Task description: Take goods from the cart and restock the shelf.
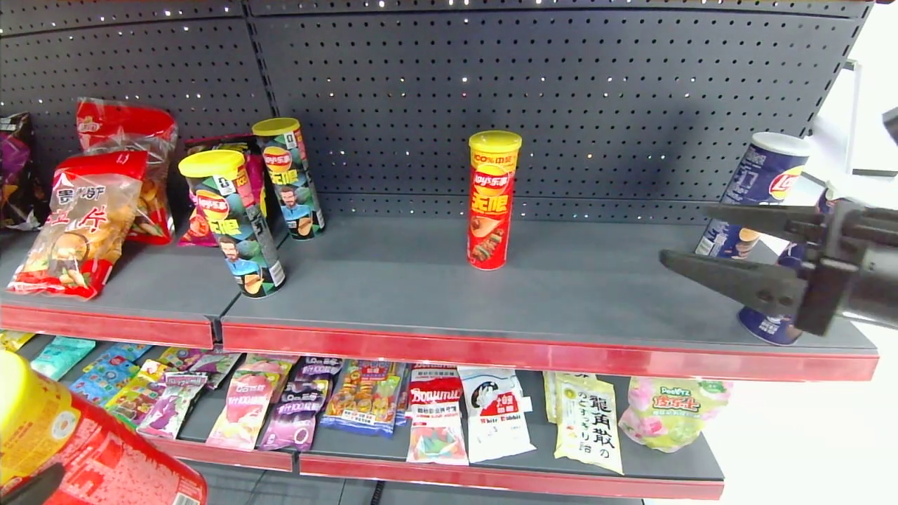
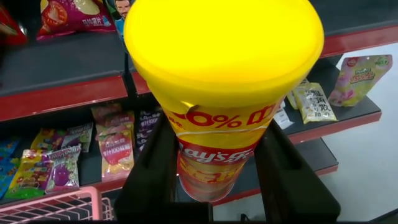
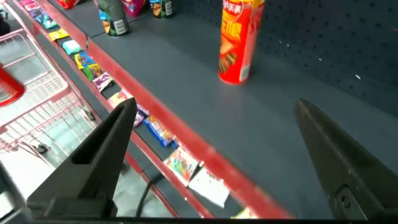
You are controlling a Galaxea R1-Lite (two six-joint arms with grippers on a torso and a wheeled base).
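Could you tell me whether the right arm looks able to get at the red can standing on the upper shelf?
Probably yes: the right pincer is open and empty over the shelf, and only bare shelf lies between it and the red can.

Red can (image 1: pixel 91 456) cut off by head view's bottom-left corner. Right tool (image 1: pixel 684 233) covers parts of the blue cans (image 1: pixel 761 175). Purple bag (image 1: pixel 14 168) cropped at the left edge. Cart (image 2: pixel 56 205) cropped by left wrist view's border.
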